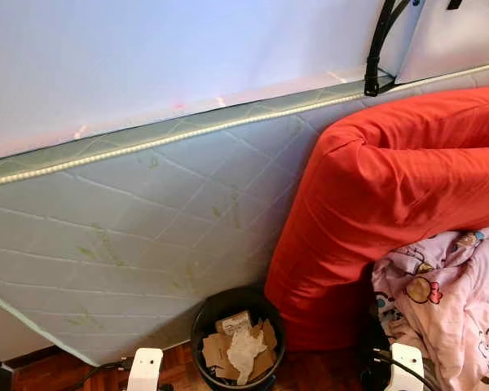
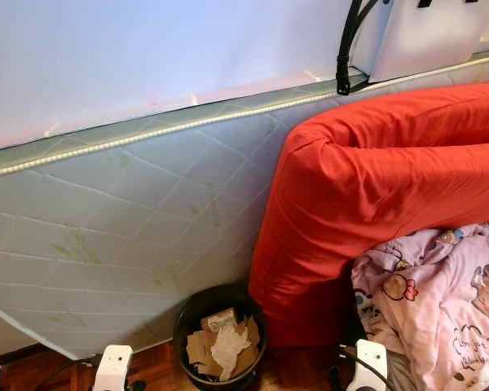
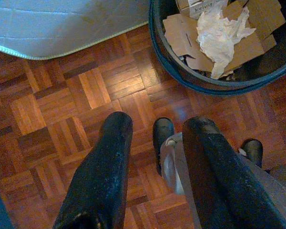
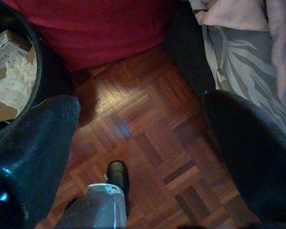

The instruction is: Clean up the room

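the robot stood before a black bin (image 1: 237, 342) holding torn cardboard (image 3: 214, 33) and crumpled paper, on parquet floor (image 3: 62, 100) beside a leaning mattress (image 1: 147, 220) and red bedding (image 1: 391, 195). the left end effector (image 3: 155, 157) and right end effector (image 4: 143, 143) hung released and empty. judged between pickups: next, it had to find more litter to grasp.

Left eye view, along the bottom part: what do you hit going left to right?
Quilted mattress leaning on the wall → black bin holding cardboard and crumpled paper → red bedding → pink cartoon-print blanket.
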### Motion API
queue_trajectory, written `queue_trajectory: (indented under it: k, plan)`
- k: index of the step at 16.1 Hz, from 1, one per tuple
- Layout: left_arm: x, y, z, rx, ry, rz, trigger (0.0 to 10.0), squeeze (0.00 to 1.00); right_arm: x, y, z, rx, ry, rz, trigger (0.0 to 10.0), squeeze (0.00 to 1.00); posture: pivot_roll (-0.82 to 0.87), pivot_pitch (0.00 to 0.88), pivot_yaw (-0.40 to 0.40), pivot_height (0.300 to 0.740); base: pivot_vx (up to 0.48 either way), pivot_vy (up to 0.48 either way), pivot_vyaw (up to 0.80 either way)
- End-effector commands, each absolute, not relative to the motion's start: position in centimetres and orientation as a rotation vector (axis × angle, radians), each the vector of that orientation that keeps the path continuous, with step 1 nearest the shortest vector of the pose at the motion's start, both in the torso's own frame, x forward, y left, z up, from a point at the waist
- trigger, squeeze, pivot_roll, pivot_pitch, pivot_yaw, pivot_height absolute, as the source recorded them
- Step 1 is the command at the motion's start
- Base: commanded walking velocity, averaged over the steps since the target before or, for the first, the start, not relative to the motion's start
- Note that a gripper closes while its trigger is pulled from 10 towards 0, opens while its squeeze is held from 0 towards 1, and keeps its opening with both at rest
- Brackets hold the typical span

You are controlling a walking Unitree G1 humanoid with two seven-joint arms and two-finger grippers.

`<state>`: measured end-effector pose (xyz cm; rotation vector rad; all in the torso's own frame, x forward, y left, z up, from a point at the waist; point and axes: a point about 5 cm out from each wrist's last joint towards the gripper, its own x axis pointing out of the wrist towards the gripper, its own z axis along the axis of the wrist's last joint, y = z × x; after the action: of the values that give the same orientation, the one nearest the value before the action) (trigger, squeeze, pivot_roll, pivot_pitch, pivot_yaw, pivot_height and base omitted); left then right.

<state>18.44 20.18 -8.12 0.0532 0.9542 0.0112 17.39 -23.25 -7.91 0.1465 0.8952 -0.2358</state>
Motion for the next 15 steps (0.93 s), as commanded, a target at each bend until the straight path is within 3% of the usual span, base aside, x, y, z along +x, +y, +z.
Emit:
queue_trajectory:
  k: [1, 13, 15]
  plan:
    - [18.45, 20.39, -8.08, 0.054, 0.953, 0.013, 10.0, 0.0, 17.67, -23.29, -7.77, 0.136, 0.891, -0.227, 10.0, 0.0, -0.05, 0.0, 0.016, 0.74, 0.0, 0.0, 0.0]
    - [18.45, 20.37, -8.08, 0.047, 0.953, 0.014, 10.0, 0.0, 17.65, -23.31, -7.78, 0.134, 0.893, -0.226, 10.0, 0.0, -0.05, 0.0, 0.016, 0.74, -0.258, 0.0, 0.0]
    - [18.43, 20.44, -8.08, 0.059, 0.955, 0.016, 10.0, 0.0, 17.64, -23.31, -7.78, 0.133, 0.894, -0.226, 10.0, 0.0, -0.05, 0.0, 0.017, 0.74, 0.0, 0.0, 0.0]
